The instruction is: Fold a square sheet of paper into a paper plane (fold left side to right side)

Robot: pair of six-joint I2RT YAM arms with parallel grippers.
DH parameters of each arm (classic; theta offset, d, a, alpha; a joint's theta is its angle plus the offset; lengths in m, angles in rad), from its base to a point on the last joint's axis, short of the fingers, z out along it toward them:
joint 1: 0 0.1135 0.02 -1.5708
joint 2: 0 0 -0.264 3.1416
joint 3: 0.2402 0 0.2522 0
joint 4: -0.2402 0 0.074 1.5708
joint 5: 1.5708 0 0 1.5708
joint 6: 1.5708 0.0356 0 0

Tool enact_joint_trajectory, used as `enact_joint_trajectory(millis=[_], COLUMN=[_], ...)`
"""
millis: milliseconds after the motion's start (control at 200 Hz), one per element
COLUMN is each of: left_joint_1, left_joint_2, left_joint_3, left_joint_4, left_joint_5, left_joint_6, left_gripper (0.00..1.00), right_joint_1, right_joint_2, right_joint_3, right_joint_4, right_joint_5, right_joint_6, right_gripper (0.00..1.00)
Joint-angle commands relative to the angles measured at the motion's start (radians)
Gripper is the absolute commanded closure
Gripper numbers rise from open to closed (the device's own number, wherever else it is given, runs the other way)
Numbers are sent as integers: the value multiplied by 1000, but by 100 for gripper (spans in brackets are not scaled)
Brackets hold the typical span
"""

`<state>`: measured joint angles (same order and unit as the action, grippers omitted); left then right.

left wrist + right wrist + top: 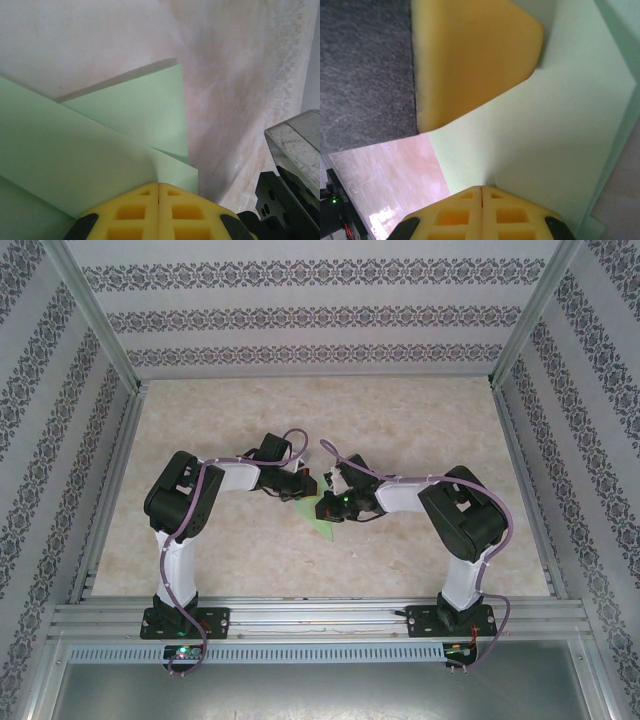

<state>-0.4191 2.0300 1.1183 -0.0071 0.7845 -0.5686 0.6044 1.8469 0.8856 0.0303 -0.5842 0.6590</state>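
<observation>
Now | paper (322, 528): corner points to near edge of table (250, 570), long axis unclear | both jaws closed

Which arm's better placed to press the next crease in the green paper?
Likely right: the right gripper, shut, rests on the paper beside a fold line; the left gripper, shut, sits at its edge.

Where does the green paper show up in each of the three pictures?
Top external: green paper near the centre.
Left wrist: green paper across the left and lower middle.
Right wrist: green paper over the right side.
Shared landmark: the marbled beige table.
</observation>
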Motion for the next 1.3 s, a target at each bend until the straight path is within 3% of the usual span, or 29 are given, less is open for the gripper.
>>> enact_joint_trajectory(millis=[0,1294], left_joint_1=[1,16], left_joint_2=[44,64], left_joint_3=[-4,3], left_joint_4=[-113,-146], left_joint_5=[-116,-154], left_joint_6=[29,24], left_gripper=[100,100], right_joint_1=[6,69], right_joint_2=[12,-167], right_joint_3=[-9,-257], right_joint_4=[-80,-122], right_joint_5=[28,-17], right_joint_6=[-14,27], right_gripper=[100,100])
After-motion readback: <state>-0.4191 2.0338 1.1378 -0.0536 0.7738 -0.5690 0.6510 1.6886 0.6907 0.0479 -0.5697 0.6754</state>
